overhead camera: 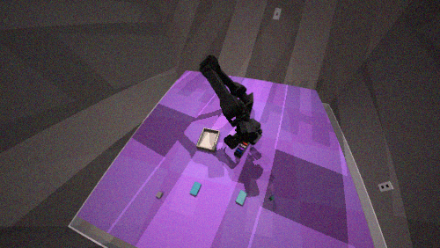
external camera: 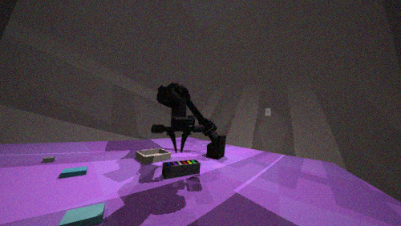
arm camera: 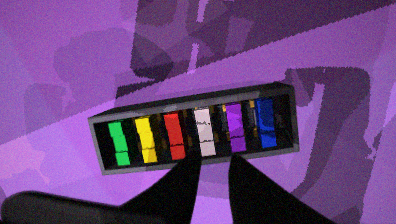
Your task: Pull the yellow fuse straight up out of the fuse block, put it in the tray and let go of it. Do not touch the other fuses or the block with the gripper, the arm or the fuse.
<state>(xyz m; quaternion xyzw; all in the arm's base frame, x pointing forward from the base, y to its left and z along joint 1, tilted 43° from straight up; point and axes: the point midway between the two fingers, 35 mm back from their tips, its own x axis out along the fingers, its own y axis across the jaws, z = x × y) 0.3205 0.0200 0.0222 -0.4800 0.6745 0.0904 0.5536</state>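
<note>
Fuses of 6 colours fill the long black fuse block (arm camera: 197,131) on the purple patterned bench (external camera: 281,188): green, then the yellow fuse (arm camera: 146,140), then red (arm camera: 174,136), white (arm camera: 204,133), purple and blue. The yellow fuse sits seated in its slot, second from the left in the wrist view, tight between green and red. The black claw (arm camera: 215,165) hangs above the near edge of the block with its 2 fingers drawn close together and nothing between them, its tips lined up near the white and purple fuses, to the right of the yellow one. The shallow beige tray (external camera: 152,155) lies just left of the block in the exterior view, apart from it. Nearer the camera there lie 2 teal flat blocks (external camera: 73,171) and a small grey block (external camera: 48,159), all well apart from the fuse block. Only the top view shows a tiny dark green piece (overhead camera: 271,198) on the bench. Only the wrist view separates the fuse colours clearly; the top view has the arm (overhead camera: 224,92) covering part of the block.
</note>
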